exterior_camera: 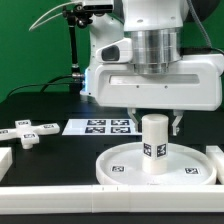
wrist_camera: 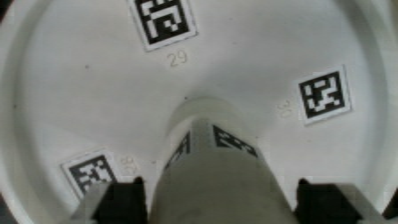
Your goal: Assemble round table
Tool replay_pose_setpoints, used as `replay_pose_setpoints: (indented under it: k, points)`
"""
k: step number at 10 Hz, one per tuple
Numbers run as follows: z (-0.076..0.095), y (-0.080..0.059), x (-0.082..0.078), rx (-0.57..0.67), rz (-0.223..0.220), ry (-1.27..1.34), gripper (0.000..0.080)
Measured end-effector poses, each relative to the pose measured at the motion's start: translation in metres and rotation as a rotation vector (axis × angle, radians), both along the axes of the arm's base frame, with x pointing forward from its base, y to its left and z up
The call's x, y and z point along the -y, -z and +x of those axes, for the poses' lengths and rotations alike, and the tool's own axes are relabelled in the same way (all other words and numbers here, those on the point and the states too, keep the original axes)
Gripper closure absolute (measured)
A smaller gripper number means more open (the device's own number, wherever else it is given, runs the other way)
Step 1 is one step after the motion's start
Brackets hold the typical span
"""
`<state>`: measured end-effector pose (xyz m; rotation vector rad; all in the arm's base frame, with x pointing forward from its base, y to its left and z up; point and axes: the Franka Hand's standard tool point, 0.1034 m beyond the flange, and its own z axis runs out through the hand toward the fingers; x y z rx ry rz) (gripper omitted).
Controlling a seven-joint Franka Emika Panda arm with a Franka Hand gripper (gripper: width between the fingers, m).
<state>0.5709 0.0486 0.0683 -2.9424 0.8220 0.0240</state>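
- Arm (exterior_camera: 150,50) fills the top of the exterior view, wrist pointing straight down over the work.
- Below it lies the round disc (exterior_camera: 120,168), flat on the dark table with its rim up. The wrist view shows its bare white floor (wrist_camera: 107,100) and three tags.
- The marker board (exterior_camera: 100,125) lies behind the disc, out of play.
- A plain white block (exterior_camera: 60,195) runs along the front edge, near the disc's rim.
- The leg (exterior_camera: 154,150) stands upright at about the disc's centre with a tag on its side. From the wrist it rises straight toward the lens (wrist_camera: 214,165). Whether it is threaded home or merely resting cannot be told.
- The cross-shaped foot piece (exterior_camera: 25,131) waits well apart on the exterior view's left, not yet fitted.
- The gripper (exterior_camera: 155,127) straddles the top of the leg with its jaws closed on it. A dark finger (wrist_camera: 121,200) sits on each side, and the leg is held between them.
- Risk one: the grip covers only the top of the leg, so a push there could tip a loose leg.
- Risk two: if the gripper drifts, it shoves the leg sideways and drags the disc toward the block.
- Risk three: twisting a tilted leg could cross the thread and jam it.
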Motion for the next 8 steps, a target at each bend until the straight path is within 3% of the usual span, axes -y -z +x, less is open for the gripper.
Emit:
replay_pose_setpoints:
  k: [3, 8]
  points:
    - [-0.002, 0.0009, -0.0041, -0.026, 0.063, 0.347, 0.0387]
    - [-0.0016, 0.0002, -0.0096, -0.077, 0.122, 0.691, 0.0387]
